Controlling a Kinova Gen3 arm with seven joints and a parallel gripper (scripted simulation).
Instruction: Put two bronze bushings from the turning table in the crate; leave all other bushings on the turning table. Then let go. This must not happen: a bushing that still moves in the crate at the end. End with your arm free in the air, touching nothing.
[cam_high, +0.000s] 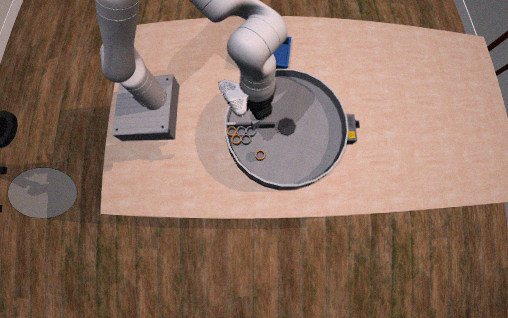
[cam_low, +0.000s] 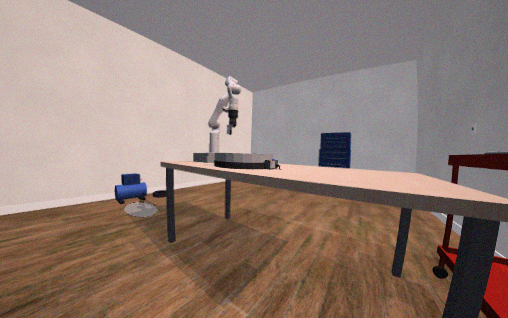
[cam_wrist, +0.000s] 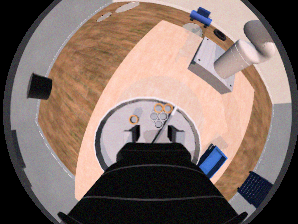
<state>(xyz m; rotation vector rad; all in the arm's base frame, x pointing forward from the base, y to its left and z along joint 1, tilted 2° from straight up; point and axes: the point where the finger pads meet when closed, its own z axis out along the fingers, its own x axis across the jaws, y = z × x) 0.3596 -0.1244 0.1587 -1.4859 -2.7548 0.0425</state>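
1. The pale wooden table (cam_high: 425, 125) (cam_low: 350, 180) (cam_wrist: 120, 85) carries everything in the work area.
2. The white arm (cam_high: 257, 40) (cam_low: 215, 120) (cam_wrist: 235, 57) rises from a grey base (cam_high: 122, 127) (cam_wrist: 200, 70) at nine o'clock of the turning table in the top view, and bends over it.
3. The round grey turning table (cam_high: 300, 165) (cam_low: 240, 162) (cam_wrist: 112, 132) holds all the visible bushings.
4. The blue crate (cam_high: 283, 54) (cam_wrist: 213, 161) sits just outside its rim at twelve o'clock from above, partly hidden there by the arm.
5. The gripper (cam_high: 255, 124) (cam_low: 229, 131) (cam_wrist: 153, 130) hangs in the air above the turning table, fingers wide apart, holding nothing.
6. A thin bar (cam_high: 267, 125) (cam_wrist: 167, 120) runs inward from the rim near nine o'clock.
7. Two bronze bushings (cam_high: 232, 131) (cam_wrist: 159, 107) cluster with three grey bushings (cam_high: 246, 139) (cam_wrist: 154, 116) near nine o'clock; a lone bronze bushing (cam_high: 260, 155) (cam_wrist: 133, 119) lies between seven and eight.
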